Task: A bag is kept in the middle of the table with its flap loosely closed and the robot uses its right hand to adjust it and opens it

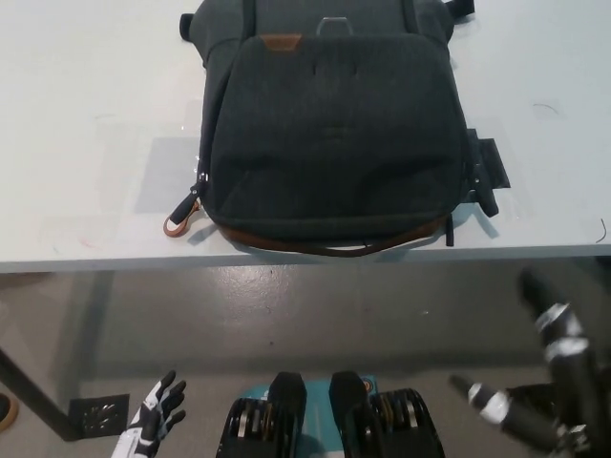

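Bag on the table, both hands low and clear of it.

The dark grey bag [329, 134] lay at upper centre on the white table [86, 124], flap down. The black right hand [544, 382] hung at lower right, fingers spread, empty; the white left hand [153, 420] rested at lower left, fingers apart.

I cannot read any text, number or brand from here. The bag [329, 134] carries a small brown patch [281, 42] near its top edge, but it is too small to show me letters. The table [86, 143] has no readable marking.
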### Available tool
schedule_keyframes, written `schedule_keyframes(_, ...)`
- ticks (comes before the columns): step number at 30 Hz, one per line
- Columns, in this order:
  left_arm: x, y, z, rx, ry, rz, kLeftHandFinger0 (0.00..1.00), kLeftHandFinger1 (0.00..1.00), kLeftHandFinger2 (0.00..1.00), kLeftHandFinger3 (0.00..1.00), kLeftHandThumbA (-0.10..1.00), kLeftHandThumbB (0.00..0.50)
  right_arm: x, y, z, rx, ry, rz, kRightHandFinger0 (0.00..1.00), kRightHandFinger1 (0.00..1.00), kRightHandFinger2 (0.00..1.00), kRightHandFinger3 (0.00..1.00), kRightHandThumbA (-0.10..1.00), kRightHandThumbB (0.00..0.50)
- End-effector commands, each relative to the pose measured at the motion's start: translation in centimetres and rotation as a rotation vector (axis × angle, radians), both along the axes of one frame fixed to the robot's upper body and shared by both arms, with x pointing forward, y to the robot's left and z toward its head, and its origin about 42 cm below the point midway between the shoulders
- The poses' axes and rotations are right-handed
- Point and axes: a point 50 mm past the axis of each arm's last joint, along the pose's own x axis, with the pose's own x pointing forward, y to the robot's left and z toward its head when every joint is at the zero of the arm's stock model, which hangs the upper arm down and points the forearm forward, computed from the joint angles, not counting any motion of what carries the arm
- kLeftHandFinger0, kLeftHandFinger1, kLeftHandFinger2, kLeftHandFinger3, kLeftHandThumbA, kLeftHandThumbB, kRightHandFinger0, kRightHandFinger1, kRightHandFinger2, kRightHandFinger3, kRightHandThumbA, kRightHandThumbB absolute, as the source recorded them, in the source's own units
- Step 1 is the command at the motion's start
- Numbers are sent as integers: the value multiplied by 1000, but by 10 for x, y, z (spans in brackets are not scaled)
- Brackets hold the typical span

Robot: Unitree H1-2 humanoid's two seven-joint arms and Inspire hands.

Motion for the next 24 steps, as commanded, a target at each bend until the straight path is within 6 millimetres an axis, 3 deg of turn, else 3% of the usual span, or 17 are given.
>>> schedule_keyframes(1, -4, 3, 7, 6, -58, -14, 1000, 1000, 1000, 1000, 1000, 100, 20, -15, 48, -24, -103, -19, 1000, 1000, 1000, 1000, 1000, 269)
schedule_keyframes(5, -6, 2, 7, 9, -55, -21, 1000, 1000, 1000, 1000, 1000, 102, 43, -24, 84, -32, -153, -4, 1000, 1000, 1000, 1000, 999, 273)
schedule_keyframes(9, -7, 4, 5, 8, -44, -19, 1000, 1000, 1000, 1000, 1000, 122, 78, -20, 116, -8, -197, -9, 1000, 1000, 1000, 1000, 996, 266)
schedule_keyframes(12, -6, 2, 7, 21, -46, -26, 1000, 1000, 1000, 1000, 1000, 114, 107, -15, 138, 81, -131, 23, 1000, 1000, 1000, 1000, 1000, 273)
schedule_keyframes(13, -6, 2, 7, 33, -49, -29, 1000, 1000, 1000, 1000, 1000, 108, 119, -12, 144, 118, -121, 48, 1000, 1000, 1000, 1000, 999, 240)
schedule_keyframes(15, -6, 2, 7, 32, -48, -32, 1000, 1000, 1000, 1000, 1000, 105, 133, -8, 149, 141, -104, 68, 1000, 1000, 1000, 1000, 973, 205)
schedule_keyframes(20, -6, 3, 6, 34, -45, -41, 1000, 1000, 1000, 1000, 1000, 80, 179, 3, 164, 176, -2, 144, 1000, 1000, 1000, 1000, 1000, 219)
schedule_keyframes(24, -13, 4, 3, 54, -35, -44, 1000, 1000, 1000, 1000, 1000, 89, 205, 20, 170, 237, 98, 265, 1000, 1000, 1000, 1000, 1000, 294)
